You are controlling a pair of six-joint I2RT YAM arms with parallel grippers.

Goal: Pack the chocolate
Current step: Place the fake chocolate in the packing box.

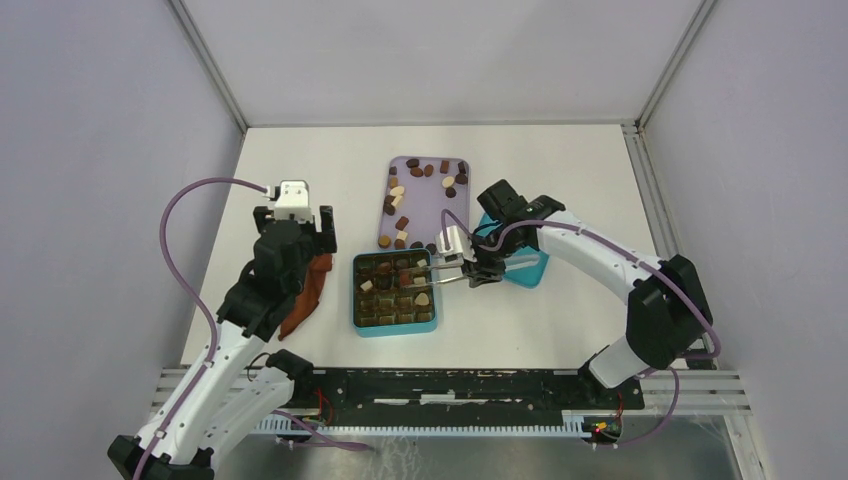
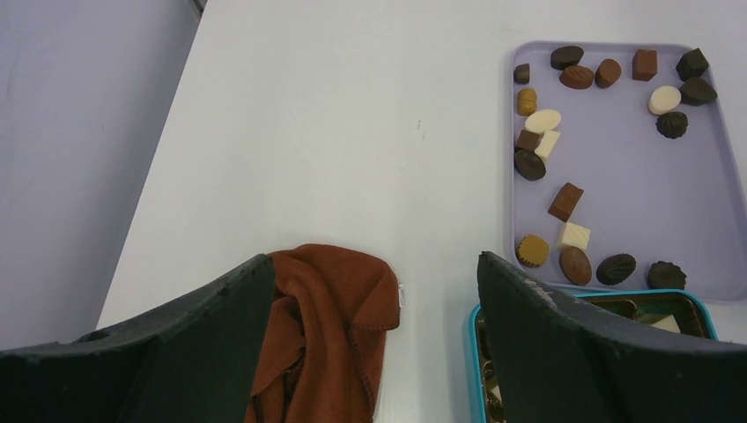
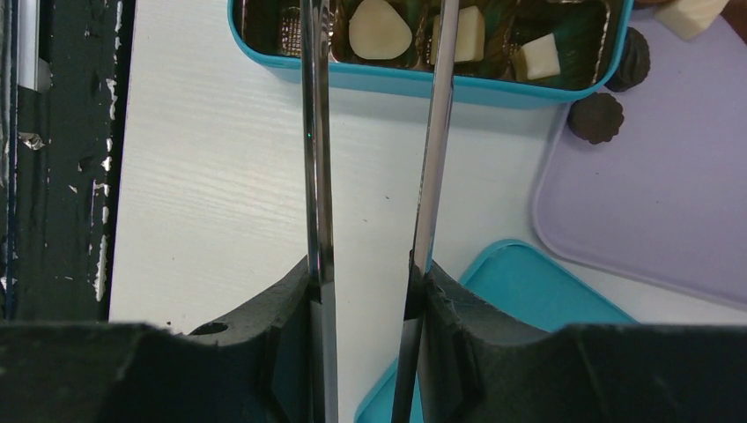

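table (image 1: 560,180): white, everything sits on it
tray (image 1: 435,215): lavender, far centre, its near edge just beside the teal box
teal box (image 1: 395,329): open, in front of the tray, brown gridded insert inside, several cells filled
lid (image 1: 527,272): teal, flat on the table right of the box, partly under the right arm
cloth (image 1: 305,295): reddish-brown, crumpled, left of the box, not touching it
left gripper (image 2: 370,264): jaws spread wide, nothing between them, hovering over the far end of the cloth
right gripper (image 3: 366,269): fingers pressed on a pair of tongs, pointing at the right side of the box, above the lid
tongs (image 3: 317,132): metal, two thin arms held a little apart, reaching over the box wall; tips out of frame in the wrist view, too small in the top view to tell if they pinch anything
chocolate (image 2: 565,201): most pieces loose on the tray, dark, mid brown and cream, scattered singly and in small clusters; others already in the box cells, incl. a cream rounded piece (image 3: 379,28) seen between the tong arms; two dark fluted pieces at the tray corner nearest the box
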